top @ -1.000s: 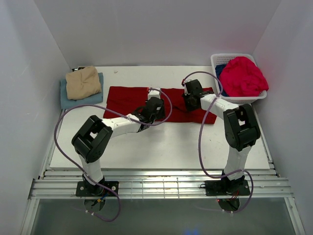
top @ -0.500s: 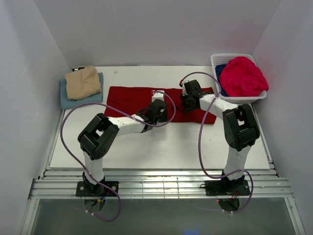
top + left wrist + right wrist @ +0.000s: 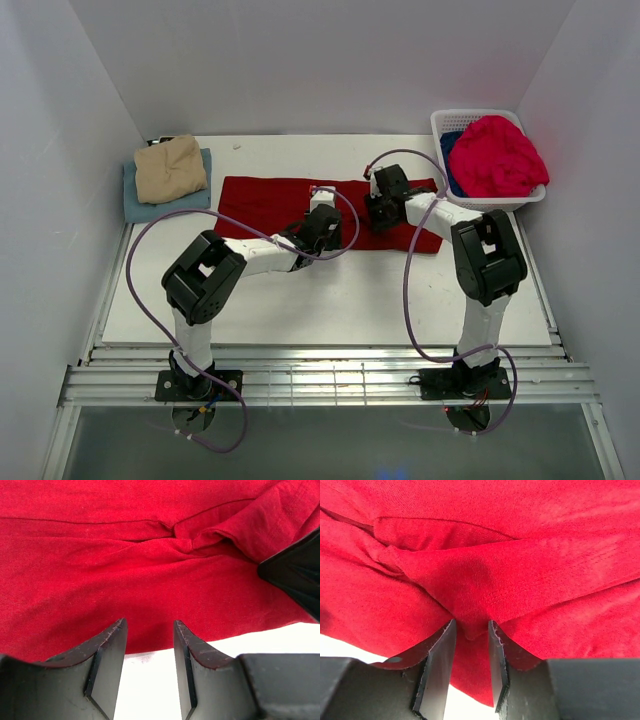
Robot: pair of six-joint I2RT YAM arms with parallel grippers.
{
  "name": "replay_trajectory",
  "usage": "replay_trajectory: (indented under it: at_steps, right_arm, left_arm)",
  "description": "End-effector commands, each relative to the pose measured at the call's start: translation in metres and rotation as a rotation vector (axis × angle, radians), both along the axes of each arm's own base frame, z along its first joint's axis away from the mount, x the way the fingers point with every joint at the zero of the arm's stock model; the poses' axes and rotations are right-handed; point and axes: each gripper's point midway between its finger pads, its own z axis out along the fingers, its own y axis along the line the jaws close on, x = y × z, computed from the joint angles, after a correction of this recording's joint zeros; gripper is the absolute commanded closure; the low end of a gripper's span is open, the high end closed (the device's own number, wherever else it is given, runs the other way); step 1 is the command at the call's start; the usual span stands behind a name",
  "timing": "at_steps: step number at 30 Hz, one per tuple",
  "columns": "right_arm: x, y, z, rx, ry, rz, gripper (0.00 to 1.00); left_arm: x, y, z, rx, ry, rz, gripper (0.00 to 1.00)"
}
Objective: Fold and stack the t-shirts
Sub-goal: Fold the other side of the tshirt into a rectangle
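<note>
Top external: I count 2 done, tan t-shirt on light blue t-shirt, far left of basket. Dark red t-shirt spread on table just left of basket; left tool apart & empty, right tool part open over its fold. Pinkish-red t-shirt & deep blue t-shirt to do, in basket.

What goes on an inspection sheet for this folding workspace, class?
Surface: white table top.
Job's things: dark red cotton t-shirt spread mid-table; tan cotton t-shirt folded on light blue t-shirt, far left; pinkish-red t-shirt over deep blue t-shirt in white plastic lattice basket, far right.
Clutter: nothing seen.
Hands: left hand open at red shirt's near edge; right hand has shirt fold between fingers, not gripped.
Cables: purple cable looping along each arm.
Surroundings: plain white walls.
</note>
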Motion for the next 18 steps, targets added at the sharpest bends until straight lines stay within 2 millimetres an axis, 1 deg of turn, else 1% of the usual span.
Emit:
replay_trajectory:
  at_steps: [1, 3, 5, 7, 8, 9, 11, 12, 14, 15, 17, 18]
  right_arm:
    - [0.01, 0.01, 0.005, 0.026, -0.021, 0.006, 0.62]
    - [0.009, 0.01, 0.001, 0.02, -0.012, 0.006, 0.62]
    - [0.01, 0.008, -0.002, 0.009, -0.007, 0.001, 0.66]
    - [0.012, 0.006, -0.004, -0.003, -0.01, -0.008, 0.75]
    - [0.016, 0.005, -0.002, -0.014, -0.021, -0.017, 0.85]
    - [0.018, 0.004, 0.0, -0.019, -0.027, -0.023, 0.87]
    - [0.024, 0.004, 0.004, -0.027, -0.044, -0.031, 0.89]
    - [0.031, 0.005, 0.012, -0.028, -0.066, -0.031, 0.89]
    - [0.039, 0.004, 0.018, -0.042, -0.085, -0.041, 0.87]
    - [0.048, 0.006, 0.028, -0.041, -0.107, -0.045, 0.86]
    - [0.058, 0.005, 0.031, -0.061, -0.126, -0.054, 0.85]
    - [0.068, 0.008, 0.042, -0.053, -0.156, -0.061, 0.85]
  left_arm:
    - [0.001, 0.002, 0.002, 0.008, -0.009, 0.017, 0.48]
    - [0.001, 0.003, 0.001, 0.016, -0.008, 0.019, 0.48]
    - [0.002, 0.004, 0.0, 0.022, -0.007, 0.023, 0.48]
    - [0.002, 0.005, -0.003, 0.03, -0.004, 0.023, 0.48]
    - [0.001, 0.005, -0.007, 0.037, 0.004, 0.025, 0.48]
    - [0.002, 0.005, -0.008, 0.04, 0.005, 0.026, 0.48]
    - [0.001, 0.007, -0.013, 0.051, 0.013, 0.031, 0.48]
    - [0.001, 0.009, -0.017, 0.061, 0.018, 0.038, 0.48]
    - [0.001, 0.01, -0.021, 0.072, 0.027, 0.042, 0.48]
    - [0.001, 0.01, -0.026, 0.079, 0.034, 0.045, 0.49]
    - [-0.001, 0.011, -0.029, 0.083, 0.044, 0.048, 0.49]
    - [-0.001, 0.012, -0.031, 0.084, 0.048, 0.05, 0.48]
